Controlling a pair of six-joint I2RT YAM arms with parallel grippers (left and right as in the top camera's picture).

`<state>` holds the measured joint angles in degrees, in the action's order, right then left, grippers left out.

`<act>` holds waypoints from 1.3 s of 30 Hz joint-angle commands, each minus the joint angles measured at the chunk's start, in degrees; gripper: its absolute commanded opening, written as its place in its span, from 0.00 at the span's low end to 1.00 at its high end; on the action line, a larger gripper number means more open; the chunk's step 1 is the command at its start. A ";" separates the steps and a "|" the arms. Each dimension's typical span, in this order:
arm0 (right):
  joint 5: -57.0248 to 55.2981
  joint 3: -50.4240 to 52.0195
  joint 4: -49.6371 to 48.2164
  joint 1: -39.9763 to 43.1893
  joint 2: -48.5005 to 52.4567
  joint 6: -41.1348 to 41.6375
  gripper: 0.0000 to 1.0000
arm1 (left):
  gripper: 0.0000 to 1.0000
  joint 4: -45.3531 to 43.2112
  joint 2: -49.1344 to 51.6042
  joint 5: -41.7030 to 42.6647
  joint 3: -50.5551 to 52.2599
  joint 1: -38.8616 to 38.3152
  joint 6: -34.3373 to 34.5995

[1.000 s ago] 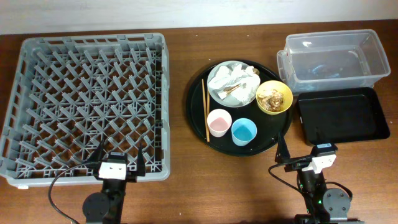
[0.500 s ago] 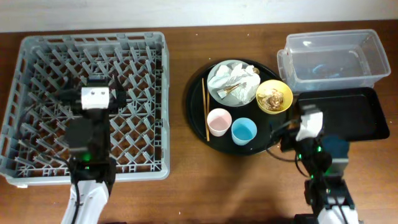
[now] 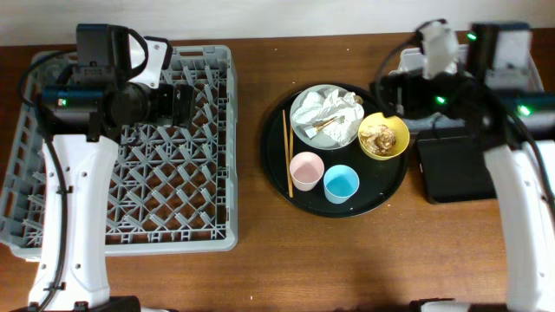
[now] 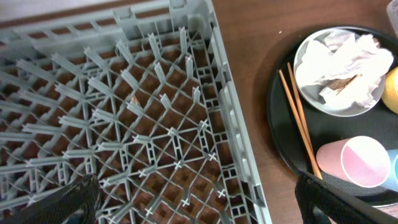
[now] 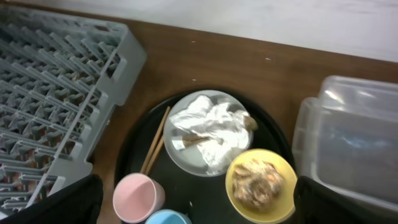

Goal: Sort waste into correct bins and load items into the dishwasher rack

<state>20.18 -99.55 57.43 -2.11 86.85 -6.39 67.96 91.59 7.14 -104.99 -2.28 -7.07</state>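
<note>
The grey dishwasher rack (image 3: 130, 165) fills the left of the table. On the round black serving tray (image 3: 334, 201) sit a pale plate (image 3: 305, 130) with crumpled white napkins (image 3: 328, 111), a yellow bowl (image 3: 382, 136) of brown food scraps, a pink cup (image 3: 306, 171), a blue cup (image 3: 341, 184) and chopsticks (image 3: 286, 152). My left gripper (image 3: 185, 102) hangs open and empty above the rack's back right part. My right gripper (image 3: 388, 94) is open and empty, high above the tray's right rim, beside the yellow bowl (image 5: 261, 183). The clear tub (image 5: 351, 137) is mostly hidden under my right arm in the overhead view.
The shallow black tray (image 3: 451, 173) lies right of the serving tray, partly under my right arm. The left wrist view shows the rack's right wall (image 4: 233, 124), the chopsticks (image 4: 300, 124) and the pink cup (image 4: 357, 162). Bare wood lies in front of the tray.
Both arms have risen from the table's front edge and swung toward the back: the left over the rack, the right over the tub and the tray's right side. Nothing on the tray has moved.
</note>
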 commanded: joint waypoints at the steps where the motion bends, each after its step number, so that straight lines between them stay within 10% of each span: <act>1: 1.36 -2.34 -5.31 -6.03 9.55 0.22 0.98 | 0.99 0.26 0.24 -0.92 -1.55 -0.02 1.03; 4: 4.26 -2.32 -9.27 -9.57 19.56 4.87 0.99 | 0.99 0.00 0.24 -0.94 -1.55 -0.07 1.03; 8: -21.24 -2.32 -12.13 -12.22 30.40 31.30 0.99 | 0.99 -0.13 0.28 -0.94 -1.55 -0.07 1.03; 18: -38.42 -2.27 -15.56 -17.70 44.87 41.86 0.99 | 0.99 0.26 0.28 -0.92 -1.55 -0.07 1.03; 20: -37.20 -2.25 -15.76 -17.70 45.44 41.86 0.78 | 0.99 0.26 0.28 -0.94 -1.55 -0.07 1.03; 24: -33.66 -2.27 -14.45 -17.70 45.53 41.83 0.04 | 0.99 0.26 0.28 -0.92 -1.55 -0.09 1.03; 33: -29.59 -38.95 13.42 -4.22 33.79 35.43 0.04 | 0.99 0.26 0.28 -0.92 -1.55 -0.07 1.03; 39: -28.28 -31.65 7.87 18.38 38.93 44.81 0.04 | 0.99 0.28 0.28 -0.94 -1.55 -0.07 1.03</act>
<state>-9.34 -135.24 70.39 13.93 123.17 36.38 68.16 91.72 6.46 -105.41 -2.28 -6.55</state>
